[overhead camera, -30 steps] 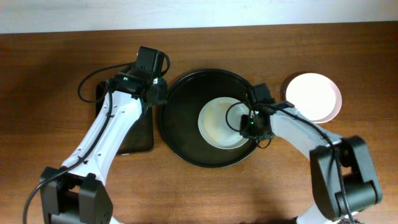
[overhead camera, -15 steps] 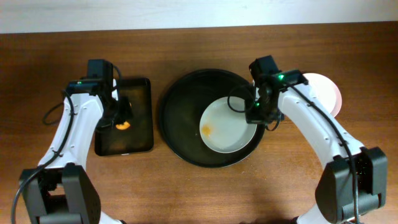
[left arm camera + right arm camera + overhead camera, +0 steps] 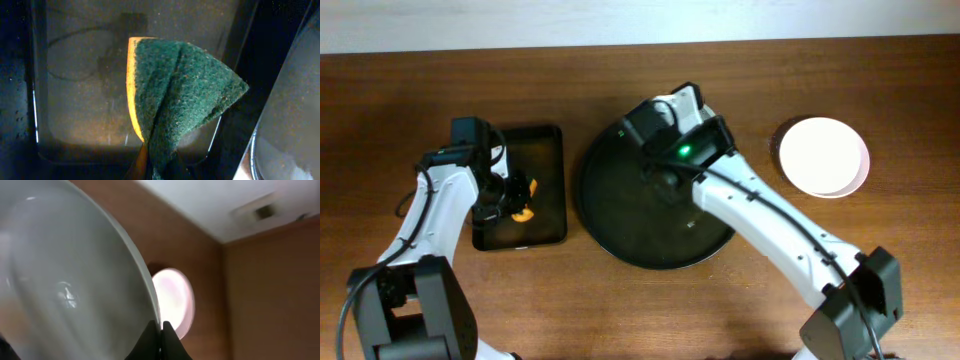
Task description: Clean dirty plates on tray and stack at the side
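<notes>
Both clenched: right end effector (image 3: pixel 161 331) pinches a plate (image 3: pixel 75 280) by its rim over the tray (image 3: pixel 610 222); left end effector (image 3: pixel 156 169) grips a sponge (image 3: pixel 175 95). Tabletop (image 3: pixel 758 130) separates tray rim from stacked plates (image 3: pixel 823 156).

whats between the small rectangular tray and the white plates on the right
The big round black tray, with the right arm reaching over it, then bare wooden table up to the plates. The overhead view shows it.
</notes>
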`<state>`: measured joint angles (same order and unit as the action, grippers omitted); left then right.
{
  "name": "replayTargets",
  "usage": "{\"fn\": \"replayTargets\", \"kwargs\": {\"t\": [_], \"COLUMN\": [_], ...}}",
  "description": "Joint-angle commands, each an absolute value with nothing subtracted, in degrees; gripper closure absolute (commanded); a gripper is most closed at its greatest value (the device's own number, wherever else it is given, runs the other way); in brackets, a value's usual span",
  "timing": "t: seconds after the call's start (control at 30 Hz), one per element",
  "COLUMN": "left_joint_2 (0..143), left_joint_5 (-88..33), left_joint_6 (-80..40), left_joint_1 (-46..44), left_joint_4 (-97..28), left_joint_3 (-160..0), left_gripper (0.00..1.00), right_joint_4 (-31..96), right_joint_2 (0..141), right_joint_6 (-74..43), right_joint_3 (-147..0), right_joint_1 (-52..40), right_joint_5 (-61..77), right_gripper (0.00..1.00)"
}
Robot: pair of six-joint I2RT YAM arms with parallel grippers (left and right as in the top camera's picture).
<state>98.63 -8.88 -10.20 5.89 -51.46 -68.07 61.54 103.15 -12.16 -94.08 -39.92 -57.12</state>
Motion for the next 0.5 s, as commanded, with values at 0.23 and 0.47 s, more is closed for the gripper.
{"fn": "replayTargets", "kwargs": {"t": [0.23, 0.47], "left_joint_2": [98.65, 98.61], "left_joint_5": [-11.75, -13.67], "left_joint_6": [-8.45, -8.45], "left_joint_1": [6.55, 6.57], "left_joint_4": [-44.16, -42.94], "left_joint_3": [-60.75, -61.14], "left_gripper": [0.89, 0.28], "right_joint_4": [57.34, 54.92], "right_joint_2": [103.68, 102.28], "right_joint_6": [-16.36, -16.62], "right_joint_3": [-95.04, -95.24], "right_joint_1": [-44.77, -42.44], "right_joint_5": [-71.18, -62.02], "right_gripper": [0.96, 0.96]}}
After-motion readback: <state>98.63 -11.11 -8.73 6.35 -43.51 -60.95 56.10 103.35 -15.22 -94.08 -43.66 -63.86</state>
